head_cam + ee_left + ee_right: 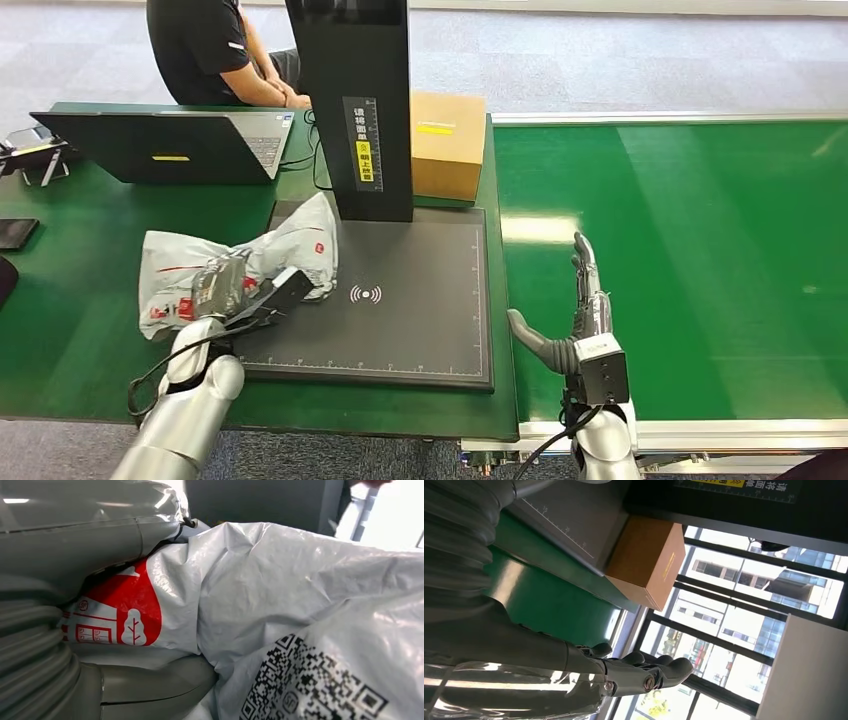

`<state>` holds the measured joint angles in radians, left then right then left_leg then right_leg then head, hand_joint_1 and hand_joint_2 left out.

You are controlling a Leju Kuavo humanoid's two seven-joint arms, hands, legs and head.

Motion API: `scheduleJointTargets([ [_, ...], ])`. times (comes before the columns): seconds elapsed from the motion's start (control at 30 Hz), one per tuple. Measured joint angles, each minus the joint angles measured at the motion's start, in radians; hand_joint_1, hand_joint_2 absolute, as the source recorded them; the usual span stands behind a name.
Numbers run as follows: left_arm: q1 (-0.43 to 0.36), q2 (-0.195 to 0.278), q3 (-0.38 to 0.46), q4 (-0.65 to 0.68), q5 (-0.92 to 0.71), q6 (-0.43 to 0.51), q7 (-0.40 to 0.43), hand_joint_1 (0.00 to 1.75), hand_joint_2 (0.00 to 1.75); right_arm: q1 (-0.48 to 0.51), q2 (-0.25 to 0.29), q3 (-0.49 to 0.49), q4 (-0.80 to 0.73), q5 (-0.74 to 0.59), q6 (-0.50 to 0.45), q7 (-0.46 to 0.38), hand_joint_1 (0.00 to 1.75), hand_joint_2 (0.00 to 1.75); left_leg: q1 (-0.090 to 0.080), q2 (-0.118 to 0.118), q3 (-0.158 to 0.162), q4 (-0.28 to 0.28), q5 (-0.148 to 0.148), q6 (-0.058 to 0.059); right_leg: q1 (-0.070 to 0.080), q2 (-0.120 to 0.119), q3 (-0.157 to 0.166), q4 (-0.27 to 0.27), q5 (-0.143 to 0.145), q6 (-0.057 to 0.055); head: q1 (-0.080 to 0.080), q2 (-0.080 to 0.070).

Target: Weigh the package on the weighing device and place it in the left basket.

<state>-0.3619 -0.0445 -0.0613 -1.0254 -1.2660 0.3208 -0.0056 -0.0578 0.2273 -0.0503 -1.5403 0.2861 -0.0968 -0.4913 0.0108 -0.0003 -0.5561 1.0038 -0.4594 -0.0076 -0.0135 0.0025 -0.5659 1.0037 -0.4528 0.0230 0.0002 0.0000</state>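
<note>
From the head view we see our left hand (255, 300) gripping a crumpled white plastic mailer package with red print (235, 262), which lies across the left edge of the flat dark grey weighing platform (400, 300), while our right hand (580, 310) hovers empty, fingers spread, above the green conveyor belt (700, 250). Our left wrist view shows the package (260, 590) pressed against that hand's grey thumb (150, 685). Our right wrist view shows extended fingers (649, 672) and a brown cardboard box (646, 560) beside the platform.

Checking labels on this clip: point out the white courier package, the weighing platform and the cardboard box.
white courier package (300, 240), head view, on its upper white flap.
weighing platform (420, 320), head view, on its bare dark surface.
cardboard box (447, 150), head view, on its front face.
</note>
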Motion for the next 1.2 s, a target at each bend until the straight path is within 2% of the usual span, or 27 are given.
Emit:
scheduleJointTargets([
  [0.2, 0.056, 0.015, 0.159, -0.089, 0.059, 0.132, 0.007, 1.75, 1.75, 0.02, 0.0, 0.0, -0.013, -0.004, -0.003, -0.001, 0.0, 1.75, 0.0, 0.0, -0.004, 0.0, 0.0, 0.0, -0.001, 0.0, -0.004, 0.0, 0.0, 0.0, 0.0, 0.0],
  [0.33, 0.065, 0.017, 0.228, -0.126, 0.072, 0.178, -0.018, 1.75, 1.75, 0.025, 0.0, 0.001, -0.015, -0.01, -0.008, -0.002, 0.0, 1.75, 0.0, 0.0, -0.004, 0.0, 0.0, 0.0, -0.001, 0.0, -0.004, 0.0, 0.0, 0.0, 0.0, 0.0],
  [0.37, 0.065, 0.017, 0.239, -0.133, 0.072, 0.182, -0.022, 1.66, 1.75, 0.025, 0.0, 0.001, -0.015, -0.011, -0.008, -0.002, 0.0, 1.75, 0.0, 0.0, -0.004, 0.0, 0.0, 0.0, -0.001, -0.001, -0.004, 0.0, 0.0, 0.0, 0.0, 0.0],
  [0.47, 0.065, 0.017, 0.258, -0.147, 0.07, 0.193, -0.026, 0.35, 1.75, 0.025, 0.0, 0.002, -0.015, -0.012, -0.009, -0.002, 0.0, 1.75, 0.0, 0.0, -0.004, 0.0, 0.0, 0.0, -0.001, 0.0, -0.004, 0.0, 0.0, 0.0, 0.0, 0.0],
  [0.5, 0.064, 0.017, 0.263, -0.149, 0.063, 0.202, -0.025, 0.0, 1.75, 0.024, 0.0, 0.003, -0.015, -0.013, -0.01, -0.002, 0.0, 1.75, 0.0, 0.0, -0.004, 0.0, 0.0, 0.0, -0.001, 0.0, -0.004, 0.0, 0.0, 0.0, 0.0, 0.0],
  [0.83, 0.056, 0.004, 0.276, -0.152, -0.06, 0.303, -0.018, 0.0, 1.75, 0.023, 0.0, 0.012, -0.015, -0.017, -0.022, -0.002, 0.0, 1.75, 0.0, 0.0, -0.004, 0.0, 0.0, 0.0, -0.001, 0.0, -0.005, 0.0, 0.0, 0.0, 0.0, 0.0],
  [0.97, 0.064, -0.006, 0.275, -0.178, -0.139, 0.359, -0.026, 0.0, 0.0, 0.023, 0.0, 0.014, -0.015, -0.018, -0.023, -0.002, 0.0, 1.75, 0.0, 0.0, -0.005, 0.001, 0.0, 0.0, -0.001, 0.0, -0.005, 0.0, 0.0, 0.0, 0.0, 0.0],
  [1.07, 0.083, -0.029, 0.282, -0.257, -0.172, 0.375, -0.102, 0.0, 0.0, 0.023, 0.0, 0.017, -0.015, -0.019, -0.022, -0.002, 0.0, 1.75, 0.0, 0.0, -0.005, 0.001, 0.0, 0.0, -0.001, 0.0, -0.005, 0.0, 0.0, 0.0, 0.0, 0.0],
  [1.13, 0.09, -0.069, 0.316, -0.335, -0.104, 0.378, -0.256, 0.0, 0.0, 0.023, 0.0, 0.018, -0.015, -0.023, -0.018, -0.002, 0.0, 1.75, 0.0, 0.0, -0.006, 0.001, 0.0, 0.0, -0.001, 0.0, -0.005, 0.0, 0.0, 0.0, 0.0, 0.0],
  [1.2, 0.086, -0.126, 0.376, -0.398, 0.042, 0.376, -0.464, 0.0, 0.0, 0.021, 0.0, 0.019, -0.015, -0.028, -0.016, -0.002, 0.0, 1.75, 0.0, -0.001, -0.006, 0.001, 0.0, 0.0, -0.002, -0.001, -0.006, 0.0, 0.0, 0.0, 0.0, 0.0],
])
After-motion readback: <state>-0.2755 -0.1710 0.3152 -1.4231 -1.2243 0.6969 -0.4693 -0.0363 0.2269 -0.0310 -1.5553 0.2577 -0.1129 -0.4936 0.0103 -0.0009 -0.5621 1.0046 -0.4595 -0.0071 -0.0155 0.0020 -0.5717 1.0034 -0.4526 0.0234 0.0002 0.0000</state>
